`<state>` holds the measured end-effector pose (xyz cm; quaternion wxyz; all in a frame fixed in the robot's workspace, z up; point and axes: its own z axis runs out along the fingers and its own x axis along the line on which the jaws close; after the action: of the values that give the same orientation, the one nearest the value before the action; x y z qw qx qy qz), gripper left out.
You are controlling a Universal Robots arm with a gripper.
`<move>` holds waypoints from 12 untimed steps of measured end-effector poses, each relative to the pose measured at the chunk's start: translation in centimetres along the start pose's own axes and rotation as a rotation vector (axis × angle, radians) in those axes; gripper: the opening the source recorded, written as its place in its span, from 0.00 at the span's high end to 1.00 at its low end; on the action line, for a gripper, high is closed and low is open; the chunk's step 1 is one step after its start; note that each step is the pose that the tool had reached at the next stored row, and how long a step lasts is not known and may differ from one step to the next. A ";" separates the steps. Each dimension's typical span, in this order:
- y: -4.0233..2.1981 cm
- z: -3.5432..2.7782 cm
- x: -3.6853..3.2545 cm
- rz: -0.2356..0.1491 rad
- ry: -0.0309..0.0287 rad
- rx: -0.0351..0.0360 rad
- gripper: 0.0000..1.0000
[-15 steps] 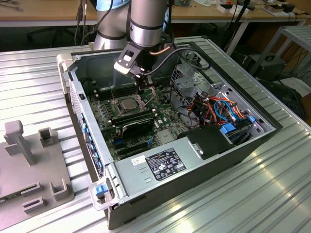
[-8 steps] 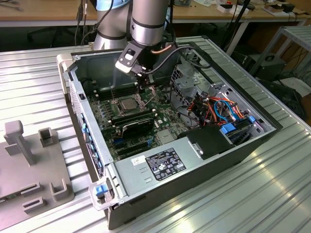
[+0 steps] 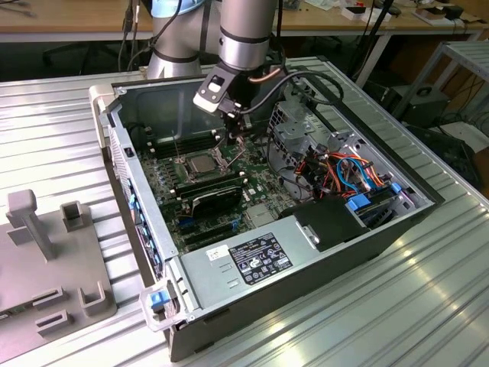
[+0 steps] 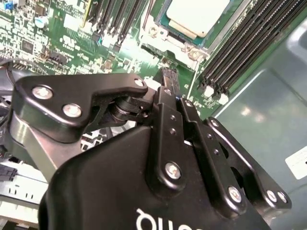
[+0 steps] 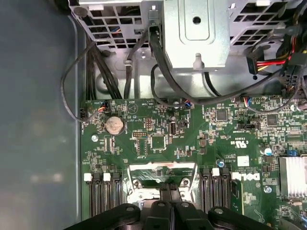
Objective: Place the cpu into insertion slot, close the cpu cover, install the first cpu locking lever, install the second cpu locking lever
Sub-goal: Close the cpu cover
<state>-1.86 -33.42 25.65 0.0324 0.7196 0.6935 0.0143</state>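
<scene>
The cpu (image 3: pixel 200 163) lay flat in the slot (image 3: pixel 186 171) on the green board (image 3: pixel 256 187), inside the open case (image 3: pixel 306 252) on the ribbed metal table (image 3: pixel 428 306). In the second wrist view its pale metal top (image 4: pixel 196 14) showed bare, with the slot's silver rim (image 4: pixel 156 31) beside it and long black memory slots (image 4: pixel 240 43) on its far side.

The cover (image 3: pixel 223 158) looked raised off the cpu, tilted up from its hinged edge; in the first wrist view its silver frame (image 5: pixel 163 168) sat just beyond the fingertips.

The gripper (image 3: pixel 231 143) hung low over the board, at the cover's side of the slot and toward the exterior view's right of the cpu. Its two black fingers (image 5: pixel 164 194) were drawn together with hardly a gap (they held nothing; whether they touched the cover's edge could not be told). In the second wrist view the tips (image 4: pixel 169 76) pointed toward the slot's near rim.
</scene>
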 end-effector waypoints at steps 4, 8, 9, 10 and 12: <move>0.41 -0.65 0.00 0.000 0.0001 0.0000 0.89; 1.52 -0.70 0.04 0.000 0.0003 -0.0001 0.89; 1.86 -0.69 0.04 0.000 0.0002 0.0000 0.89; 2.12 -0.68 0.05 0.000 -0.0001 0.0001 0.89; 2.69 -0.64 0.08 0.000 0.0000 0.0000 0.89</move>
<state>0.78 -33.42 26.47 0.0324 0.7196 0.6935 0.0143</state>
